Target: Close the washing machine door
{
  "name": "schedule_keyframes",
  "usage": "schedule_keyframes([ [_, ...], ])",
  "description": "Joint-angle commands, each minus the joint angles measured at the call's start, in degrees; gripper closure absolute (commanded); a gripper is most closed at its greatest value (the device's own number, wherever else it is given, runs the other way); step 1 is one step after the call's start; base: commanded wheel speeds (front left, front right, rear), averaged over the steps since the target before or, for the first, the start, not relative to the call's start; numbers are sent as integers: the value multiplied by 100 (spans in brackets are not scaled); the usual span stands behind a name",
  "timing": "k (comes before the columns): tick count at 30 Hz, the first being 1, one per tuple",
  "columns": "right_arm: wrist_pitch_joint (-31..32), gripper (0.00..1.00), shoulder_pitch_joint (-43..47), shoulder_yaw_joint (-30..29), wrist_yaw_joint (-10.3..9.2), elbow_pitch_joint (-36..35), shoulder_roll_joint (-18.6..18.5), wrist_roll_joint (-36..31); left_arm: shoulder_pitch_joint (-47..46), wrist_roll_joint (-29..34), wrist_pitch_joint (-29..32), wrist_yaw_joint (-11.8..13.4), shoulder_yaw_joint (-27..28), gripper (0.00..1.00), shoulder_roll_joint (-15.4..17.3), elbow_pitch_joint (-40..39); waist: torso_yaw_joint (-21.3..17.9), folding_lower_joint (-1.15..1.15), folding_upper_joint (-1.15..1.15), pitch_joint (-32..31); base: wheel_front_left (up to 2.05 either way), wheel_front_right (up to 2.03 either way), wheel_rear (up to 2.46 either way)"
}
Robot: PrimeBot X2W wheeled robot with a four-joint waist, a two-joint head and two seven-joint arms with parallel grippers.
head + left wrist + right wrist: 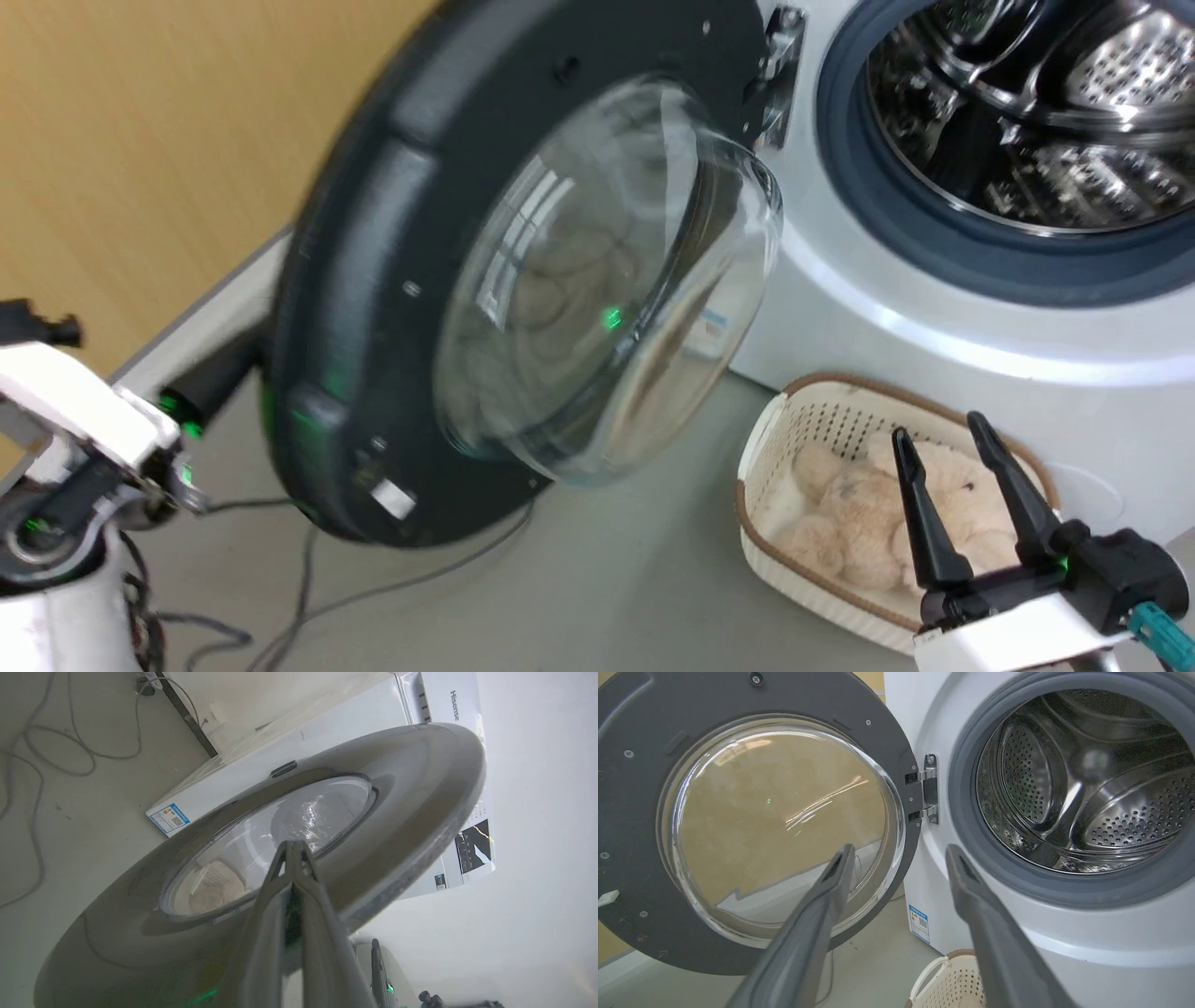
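The washing machine door (373,243) stands swung out from the washing machine (934,327), its glass bowl (607,280) facing the open steel drum (1046,112). The metal hinge (930,788) holds it at the drum's left. My left gripper (292,845) is shut, its tips on the door's outer side (411,788) near the rim. In the head view its dark fingers (213,381) reach behind the door's far rim. My right gripper (943,434) hangs open and empty in front of the machine, apart from the door.
A cream perforated basket (775,439) holding beige plush toys sits on the floor at the machine's foot, under my right gripper. Cables (308,597) trail over the grey floor below the door. A yellow wall (140,140) stands behind the door.
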Motion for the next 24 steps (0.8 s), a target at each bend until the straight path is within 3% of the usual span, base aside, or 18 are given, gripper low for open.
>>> schedule_keyframes([
  [1,-25,0,64,-26,5,4,25,11,141,-30,84,12,-81,100,-78,-129,-61,0,0,-89,0,0,0],
  [7,-25,0,183,-148,5,-27,92,14,840,-65,456,277,-565,100,-526,-1099,-324,0,0,-264,0,0,0],
  [13,-25,0,216,-234,5,-66,137,3,1507,-218,600,496,-1139,100,-777,-1810,-781,0,0,-223,0,0,0],
  [24,-25,0,28,-306,5,-79,148,-8,1943,-760,-66,559,-2348,100,-859,-2027,-2080,0,0,167,0,0,0],
])
